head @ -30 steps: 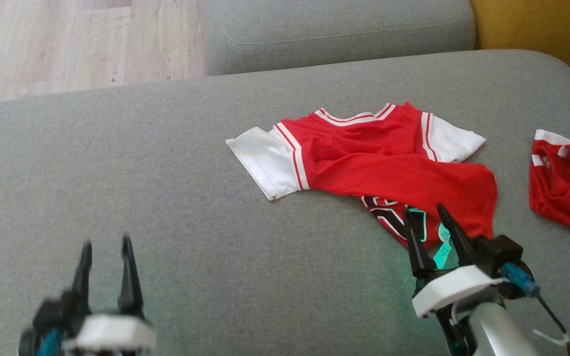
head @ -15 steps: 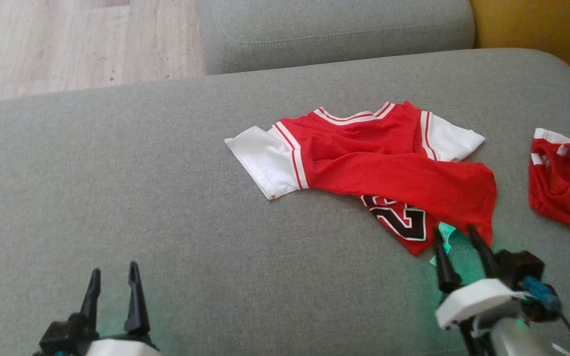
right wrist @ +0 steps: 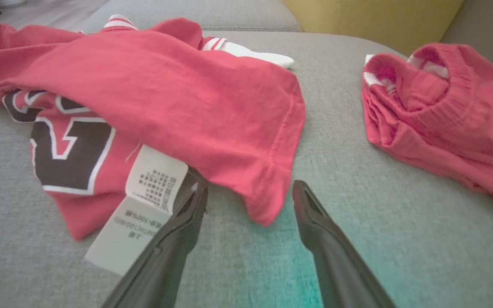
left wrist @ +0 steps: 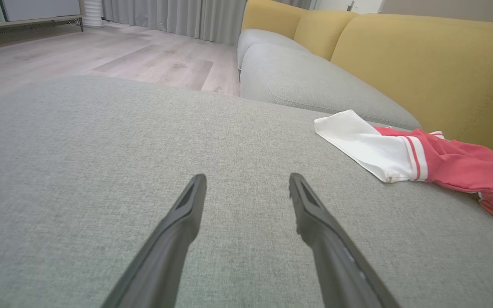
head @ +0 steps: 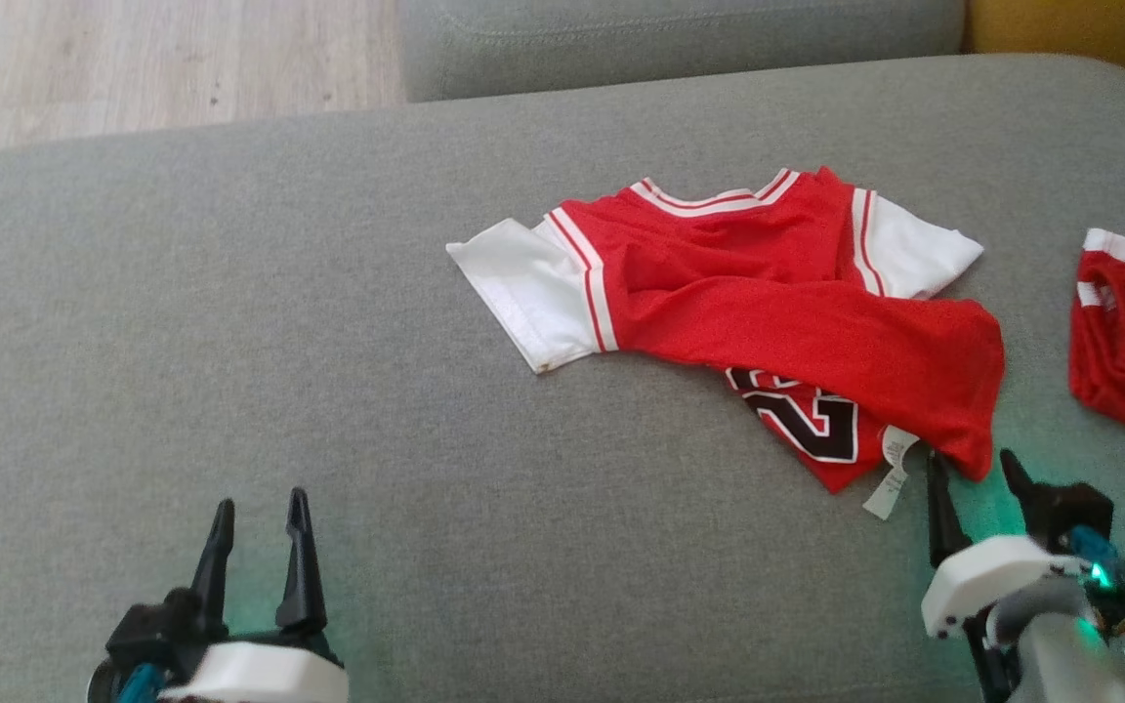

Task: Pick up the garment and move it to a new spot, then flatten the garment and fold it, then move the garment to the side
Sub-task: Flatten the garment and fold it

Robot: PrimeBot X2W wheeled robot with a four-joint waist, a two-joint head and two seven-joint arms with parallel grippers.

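Right claw (right wrist: 250,188) spread by care label (right wrist: 144,205) on jersey (right wrist: 186,85); black "2" (right wrist: 69,158) legible.

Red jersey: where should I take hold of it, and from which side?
I'd take the folded-over hem corner of the red jersey, nearest the right claw, coming from the robot's side. That corner lies free just ahead of the open claw; skip the care label beside it.
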